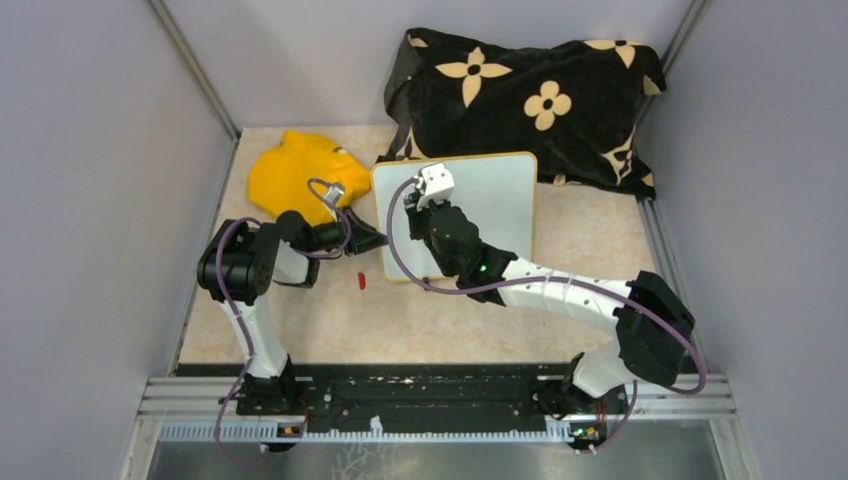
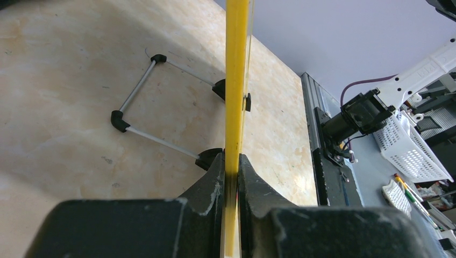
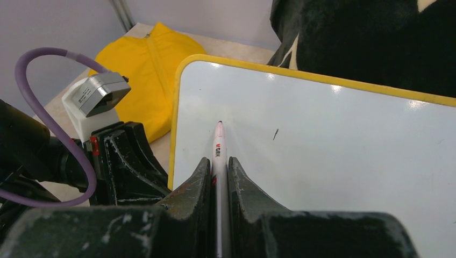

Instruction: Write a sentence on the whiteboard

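Left gripper (image 2: pixel 231 161) pinches the whiteboard (image 1: pixel 490 200) rim; right gripper (image 3: pixel 218 164), reaching across it, clamps a marker (image 3: pixel 218 145).

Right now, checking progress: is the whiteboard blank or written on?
Nearly blank: the whiteboard shows only one small dark stroke near the marker.

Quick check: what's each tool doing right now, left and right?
Left tool: closed on the whiteboard, gripping its yellow rim.
Right tool: closed on a marker.
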